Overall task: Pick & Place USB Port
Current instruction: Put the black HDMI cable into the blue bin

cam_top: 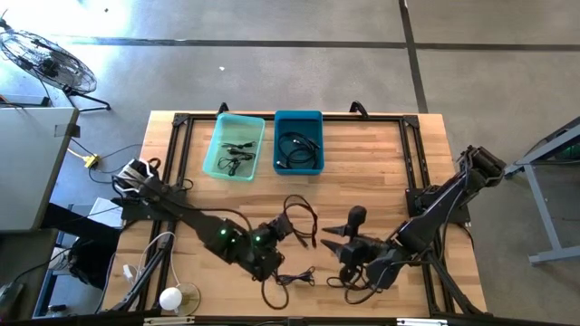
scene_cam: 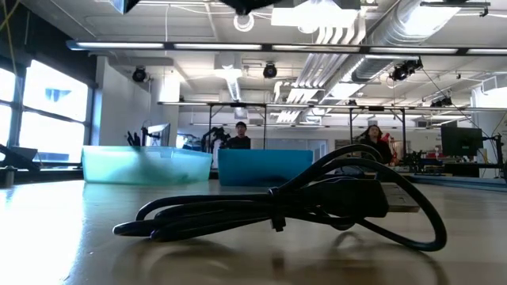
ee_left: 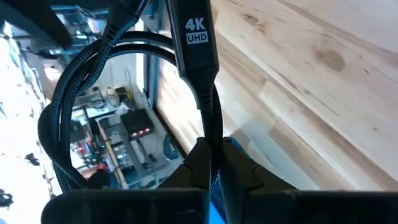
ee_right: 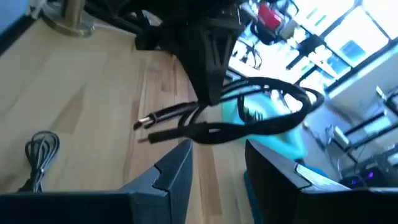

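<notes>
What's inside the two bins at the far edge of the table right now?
In the high view, the light teal bin holds a few small dark cables lying loose on its floor. The darker blue bin holds one bundle of coiled black cable. The low view shows only their walls.

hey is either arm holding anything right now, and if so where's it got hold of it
The left gripper holds a black looped cable marked 4K UHD, jaws pinching the cord just behind the plug body. The right gripper is open and holds nothing.
</notes>
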